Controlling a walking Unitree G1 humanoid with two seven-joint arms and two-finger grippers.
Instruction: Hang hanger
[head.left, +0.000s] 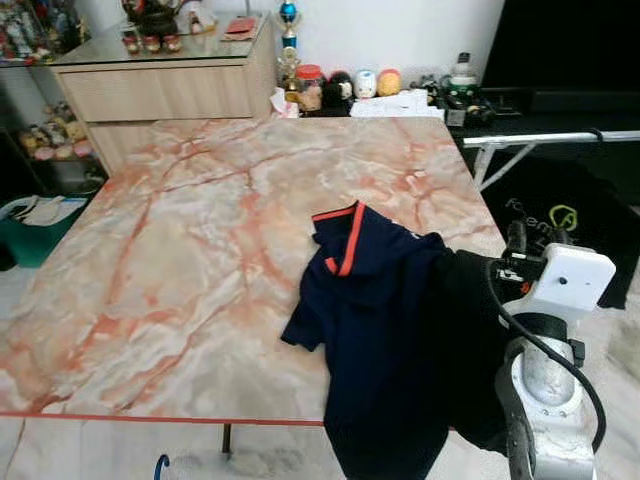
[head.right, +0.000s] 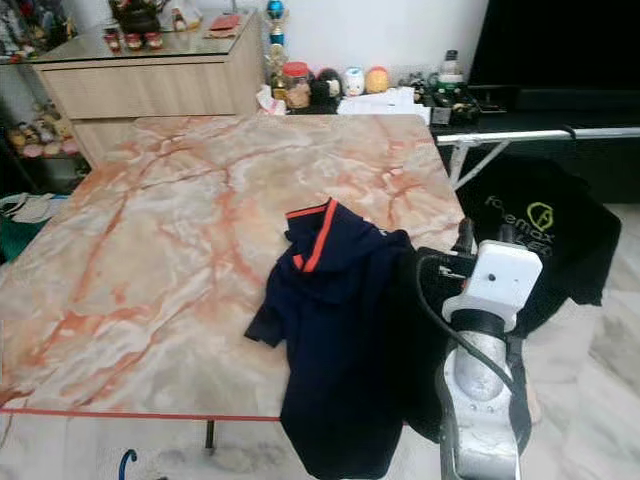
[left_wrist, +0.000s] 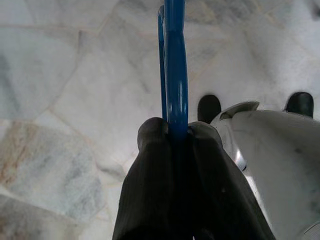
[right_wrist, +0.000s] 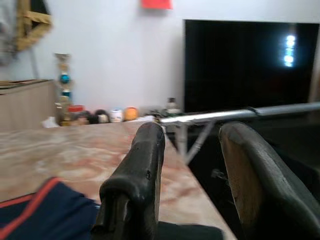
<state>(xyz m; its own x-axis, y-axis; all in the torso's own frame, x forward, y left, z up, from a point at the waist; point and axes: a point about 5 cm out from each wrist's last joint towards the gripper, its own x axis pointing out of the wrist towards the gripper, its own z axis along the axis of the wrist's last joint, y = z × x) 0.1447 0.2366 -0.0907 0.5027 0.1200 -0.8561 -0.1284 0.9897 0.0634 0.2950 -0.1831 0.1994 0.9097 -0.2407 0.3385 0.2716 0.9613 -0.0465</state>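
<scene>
Hanger pinched in left hand; right hand spread above shirt.

i see wide bare marble table on my left side, free to sweep across. a navy shirt drapes over the near right edge, blocking that corner. jars and toys crowd the far edge, and a metal rail crosses beyond the table's right side.
</scene>
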